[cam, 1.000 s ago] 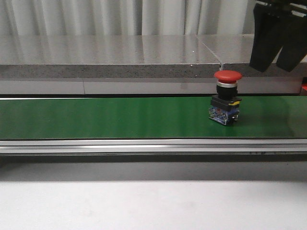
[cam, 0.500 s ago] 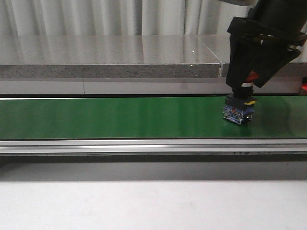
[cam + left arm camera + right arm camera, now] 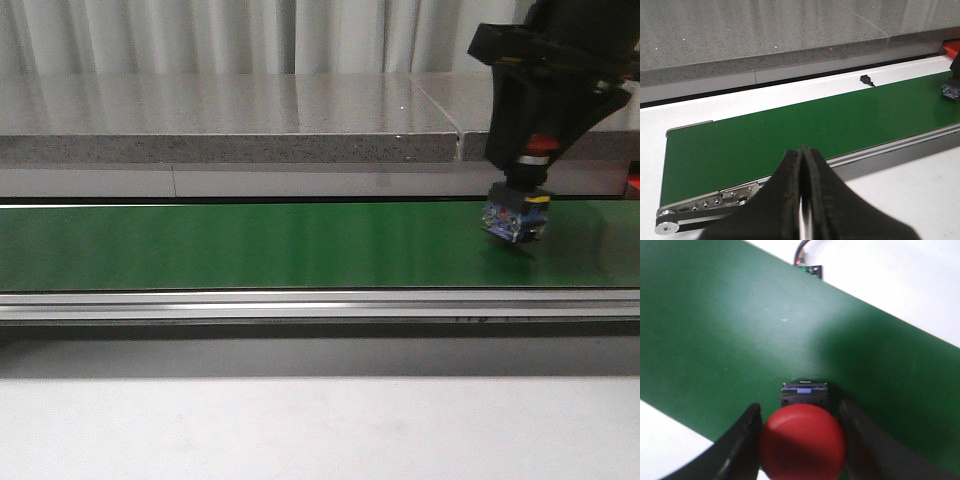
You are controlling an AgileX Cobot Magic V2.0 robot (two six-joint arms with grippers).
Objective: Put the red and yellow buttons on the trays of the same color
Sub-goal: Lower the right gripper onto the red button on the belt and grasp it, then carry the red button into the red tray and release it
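A red button (image 3: 515,218) with a red mushroom cap and a black, blue and yellow base hangs tilted just above the green belt (image 3: 250,245) at the right. My right gripper (image 3: 528,170) is shut on its cap. In the right wrist view the cap (image 3: 802,447) fills the space between both fingers of that gripper (image 3: 800,410), and the base points at the belt. The button also shows far off in the left wrist view (image 3: 951,90). My left gripper (image 3: 802,155) is shut and empty above the white table near the belt's left end. No yellow button or tray shows.
A grey stone ledge (image 3: 230,120) runs behind the belt. A red object (image 3: 633,182) shows at the far right edge. A small black sensor (image 3: 867,79) sits on the white strip behind the belt. The belt's metal rail (image 3: 300,305) runs along the front.
The button rode the belt to the right. My right gripper came down over it, closed on the cap and raised it slightly, tilting it.
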